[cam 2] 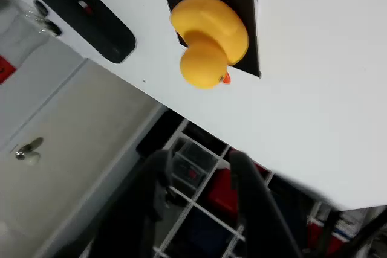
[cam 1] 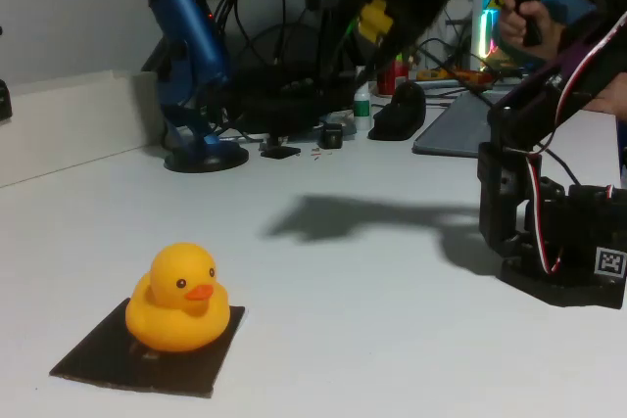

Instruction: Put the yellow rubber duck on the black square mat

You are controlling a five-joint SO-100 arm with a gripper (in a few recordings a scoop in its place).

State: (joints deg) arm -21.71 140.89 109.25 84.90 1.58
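Sitting on the black square mat [cam 1: 88,364], yellow rubber duck [cam 1: 179,301], white table [cam 1: 372,320], blue microphone [cam 1: 186,46] behind, tool [cam 2: 199,170] empty, fingers nearly shut.

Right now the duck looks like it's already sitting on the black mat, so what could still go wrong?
Little seems left to go wrong. The yellow rubber duck sits upright on the black square mat, toward its far edge rather than centred, so a nudge might push it off. The nearly shut gripper is raised clear; a low sweep back could probably clip the duck. The table edge lies nearby.
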